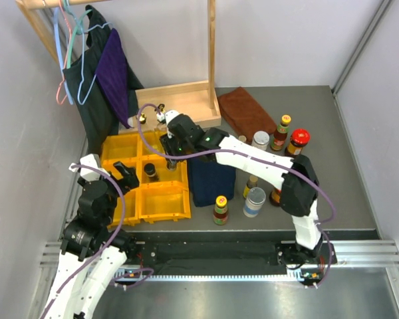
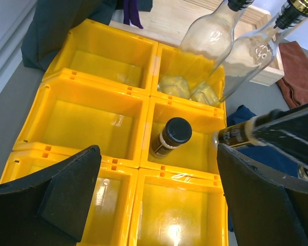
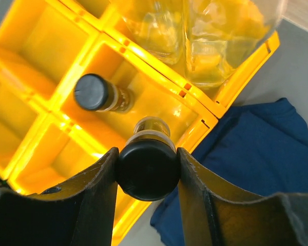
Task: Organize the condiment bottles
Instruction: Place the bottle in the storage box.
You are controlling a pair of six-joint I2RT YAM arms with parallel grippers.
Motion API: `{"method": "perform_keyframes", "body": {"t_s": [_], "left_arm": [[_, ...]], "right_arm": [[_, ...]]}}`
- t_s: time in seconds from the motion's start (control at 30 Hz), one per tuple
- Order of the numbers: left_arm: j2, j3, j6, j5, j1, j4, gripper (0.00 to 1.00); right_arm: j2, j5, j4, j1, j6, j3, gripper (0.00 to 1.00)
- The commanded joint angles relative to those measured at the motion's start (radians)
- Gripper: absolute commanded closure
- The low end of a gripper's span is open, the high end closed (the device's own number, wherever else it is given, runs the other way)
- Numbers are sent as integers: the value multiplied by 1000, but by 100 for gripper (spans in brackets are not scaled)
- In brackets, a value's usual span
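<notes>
The left gripper (image 1: 124, 178) hangs wide open over the left side of the yellow bins (image 1: 163, 203). Further right, the right gripper (image 3: 147, 152) is clenched on a black-capped bottle (image 3: 147, 174) above the middle-right bin, where a second dark bottle (image 3: 94, 92) stands, and two clear bottles (image 2: 210, 38) crowd the bin behind. A blue cloth (image 1: 209, 181) lies against the bins, with a yellow-capped sauce bottle (image 1: 220, 210) and a white-lidded jar (image 1: 255, 201) just beside it.

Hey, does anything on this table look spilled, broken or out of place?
Nothing looks spilled or broken. The odd item is a dark blue cloth bunched against the right side of the yellow bins, among the loose condiment bottles.
</notes>
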Motion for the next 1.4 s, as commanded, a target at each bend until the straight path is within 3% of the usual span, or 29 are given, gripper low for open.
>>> {"method": "perform_keyframes", "body": {"t_s": [0.0, 0.33, 0.7, 1.07, 1.37], "left_arm": [[-10, 7, -13, -40, 2, 1, 1], [-25, 5, 2, -20, 2, 8, 1], [-22, 0, 3, -8, 4, 13, 1], [-20, -3, 6, -5, 4, 14, 1], [-19, -3, 6, -4, 4, 16, 1]], "right_arm": [[63, 28, -11, 18, 6, 91, 100], [198, 65, -73, 29, 0, 191, 100], [232, 83, -105, 30, -22, 197, 100], [241, 92, -105, 30, -19, 185, 71], [224, 100, -105, 30, -16, 170, 42]]}}
